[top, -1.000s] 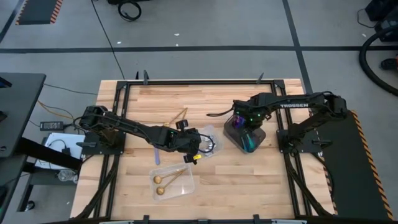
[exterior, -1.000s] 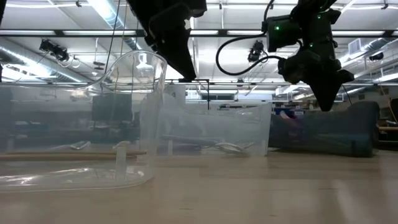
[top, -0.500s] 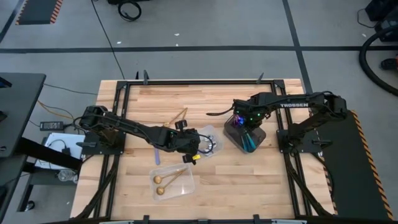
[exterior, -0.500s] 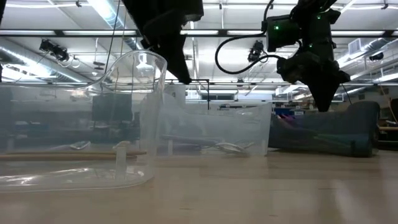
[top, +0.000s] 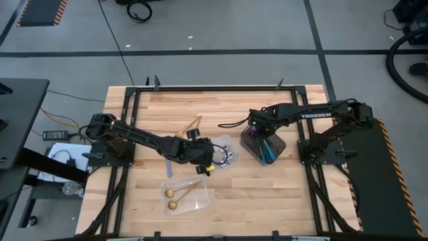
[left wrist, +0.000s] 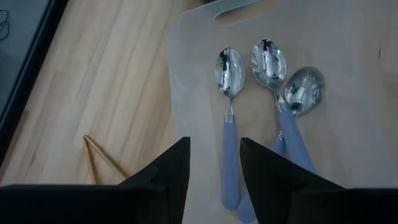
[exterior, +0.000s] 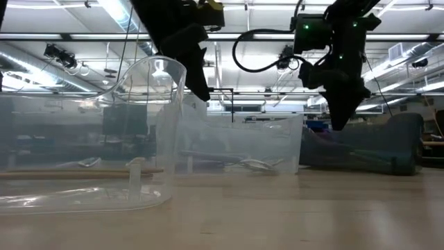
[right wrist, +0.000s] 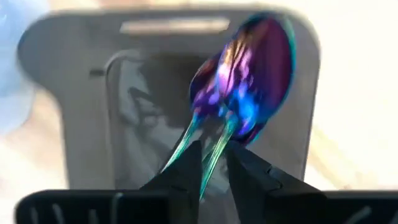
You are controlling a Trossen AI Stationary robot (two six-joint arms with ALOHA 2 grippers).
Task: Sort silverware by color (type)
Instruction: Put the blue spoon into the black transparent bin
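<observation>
My left gripper (top: 212, 159) hangs open above a clear plastic tray (top: 227, 144). It also shows in the left wrist view (left wrist: 214, 171). In that tray lie three spoons (left wrist: 261, 99) with silver bowls and lavender-blue handles. My right gripper (top: 257, 132) points down over the dark grey tray (top: 275, 142), where iridescent purple-blue spoons (right wrist: 249, 81) lie. Its fingers stand a narrow gap apart (right wrist: 214, 171), and nothing shows hanging from it in the low view (exterior: 340, 125). Two gold spoons (top: 175, 197) lie in a second clear tray (top: 197, 201).
A gold piece (top: 191, 124) lies loose on the wood near the table's middle, and its thin gold handles (left wrist: 93, 158) show in the left wrist view. A lavender spoon (top: 168, 167) lies on the wood left of the clear trays. The black frame (top: 200, 88) rims the table.
My right gripper has moved toward the table's left edge, staying over the dark grey tray and pointing down. My left gripper has come down a little over the clear tray with the lavender-handled spoons.
</observation>
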